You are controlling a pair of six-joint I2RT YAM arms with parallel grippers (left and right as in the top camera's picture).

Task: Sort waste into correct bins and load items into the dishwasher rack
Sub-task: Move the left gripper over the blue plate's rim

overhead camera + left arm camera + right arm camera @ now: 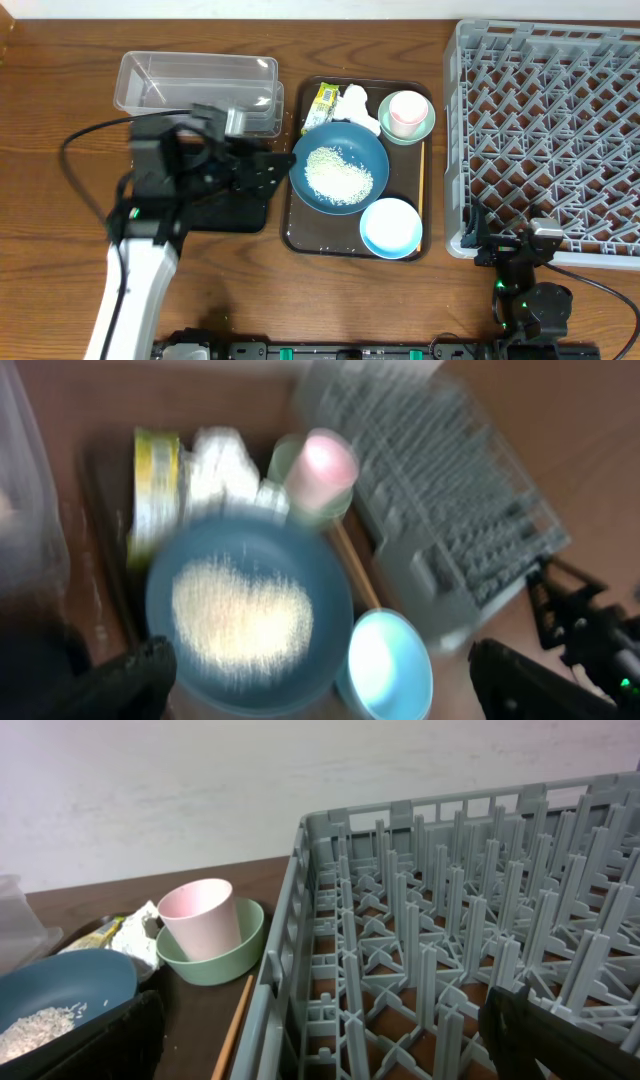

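Note:
A dark blue plate (372,150) with a heap of rice (338,173) sits on the brown tray (421,172). Behind it lie the yellow-green wrapper (324,104) and the white tissue (355,106). The pink cup (406,112) stands inside the mint bowl (428,126). The light blue bowl (391,227) is at the tray's front. My left gripper (282,166) is open at the plate's left edge; its wrist view looks down on the plate (330,595) and the rice (240,610) between wide jaws (325,700). My right gripper (330,1050) is open by the rack's (450,950) front left corner.
The clear tub (195,82) stands at the back left, and the black tray (228,213) lies partly under my left arm. The grey rack (550,130) fills the right side. A wooden chopstick (235,1020) lies along the brown tray's right edge beside the rack wall.

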